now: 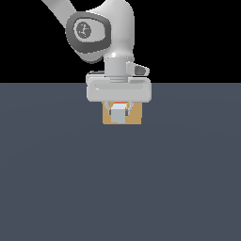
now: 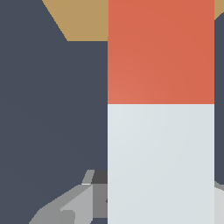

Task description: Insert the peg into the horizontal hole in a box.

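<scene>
Closed narrowly on the long square-section bar, the jaws of the white two-finger gripper (image 1: 119, 113) stand one on each side of it, pressed against its pale flanks. That bar, the white and pale grey peg (image 1: 118, 114) with an orange-red end, points straight away from the exterior camera, so only its square pale end face shows there, with a thin orange-red strip just above it.

From the wrist camera the peg (image 2: 161, 131) fills much of the picture: the pale part lies nearest the grey fingers (image 2: 65, 208), and the orange-red part reaches toward the tan block beyond. The peg looks level and lined up with the block's middle.

Directly behind the peg sits the tan, cube-like box (image 1: 134, 118), resting on the dark slate-blue tabletop (image 1: 117, 188) close to the table's far edge and about midway between its side edges. The peg's end face covers the centre of the box's front, so the hole cannot be seen in either view (the orange-red tip may already be at or inside the opening, but that cannot be told from here). In the wrist view the box (image 2: 83, 19) shows only as tan on both sides of the orange-red part.

Above the fingers, the gripper's broad white body hangs from the grey-and-white arm (image 1: 101, 33), which rises against a black background.
</scene>
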You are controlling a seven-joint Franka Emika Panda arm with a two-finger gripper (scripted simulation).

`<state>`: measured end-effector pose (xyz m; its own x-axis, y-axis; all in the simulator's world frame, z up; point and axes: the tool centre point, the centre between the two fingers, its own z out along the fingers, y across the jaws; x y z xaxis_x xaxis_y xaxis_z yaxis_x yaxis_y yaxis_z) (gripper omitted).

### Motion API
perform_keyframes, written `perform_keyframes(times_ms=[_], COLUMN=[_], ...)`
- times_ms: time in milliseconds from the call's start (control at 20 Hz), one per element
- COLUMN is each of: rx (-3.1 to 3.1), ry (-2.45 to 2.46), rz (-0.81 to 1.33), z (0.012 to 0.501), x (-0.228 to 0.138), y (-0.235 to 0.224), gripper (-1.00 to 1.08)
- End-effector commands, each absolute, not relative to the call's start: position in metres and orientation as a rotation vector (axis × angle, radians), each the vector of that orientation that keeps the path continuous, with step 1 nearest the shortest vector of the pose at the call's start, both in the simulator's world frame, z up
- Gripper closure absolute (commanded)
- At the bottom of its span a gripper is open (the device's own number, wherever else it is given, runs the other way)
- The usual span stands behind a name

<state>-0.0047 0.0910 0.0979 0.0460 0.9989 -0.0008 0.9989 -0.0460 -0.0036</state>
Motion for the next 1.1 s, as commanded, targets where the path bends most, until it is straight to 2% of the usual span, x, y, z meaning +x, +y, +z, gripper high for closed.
perform_keyframes(times_ms=[0, 550, 1050], rx=[-2.271, -2.27, -2.272], ry=[-2.168, -2.17, -2.171], rz=[0.005, 0.001, -0.003], z=[0.098, 0.1, 0.101], x=[-0.005, -0.003, 0.0], y=[0.091, 0.097, 0.164], gripper=[1.08, 1.08, 1.08])
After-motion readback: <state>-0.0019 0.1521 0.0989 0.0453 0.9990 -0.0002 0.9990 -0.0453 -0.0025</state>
